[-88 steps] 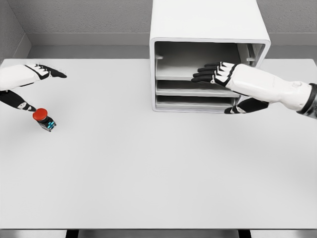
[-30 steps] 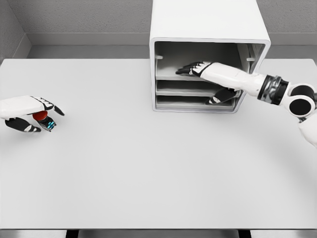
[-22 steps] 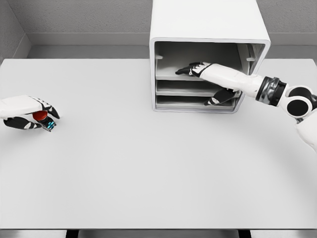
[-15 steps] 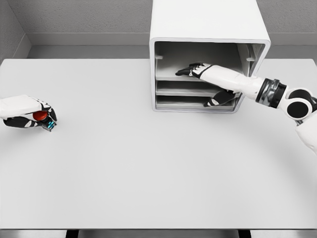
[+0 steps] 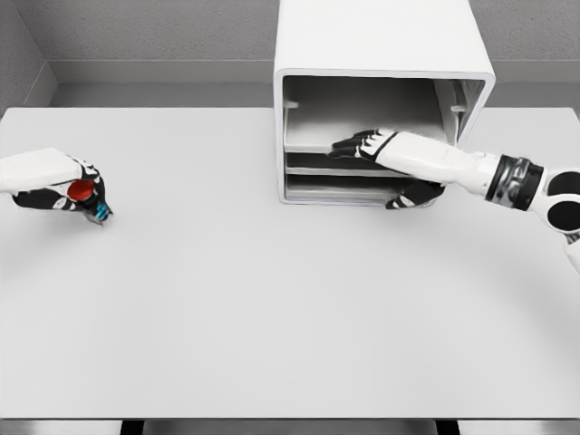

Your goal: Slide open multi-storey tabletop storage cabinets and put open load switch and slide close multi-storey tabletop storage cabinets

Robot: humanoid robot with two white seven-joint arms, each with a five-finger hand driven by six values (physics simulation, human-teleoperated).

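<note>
The load switch (image 5: 84,193), with a red cap, a black body and a cyan base, is at the far left just above the table, and my left hand (image 5: 63,186) is shut on it. The white storage cabinet (image 5: 381,41) stands at the back, its front open, showing three stacked trays. My right hand (image 5: 381,168) reaches into it. Its fingers (image 5: 353,145) lie stretched flat on the front edge of the top tray (image 5: 313,145). The thumb (image 5: 412,195) hangs lower, in front of the bottom tray (image 5: 335,192). The hand grips nothing.
The white table (image 5: 272,299) spreads wide in front of the cabinet. A grey wall runs along the back, and the table's front edge lies near the bottom of the view.
My left hand came down on the switch, closed on it and raised it slightly. My right hand drew back from deep in the cabinet to the top tray's front edge, which sits a little further out.
</note>
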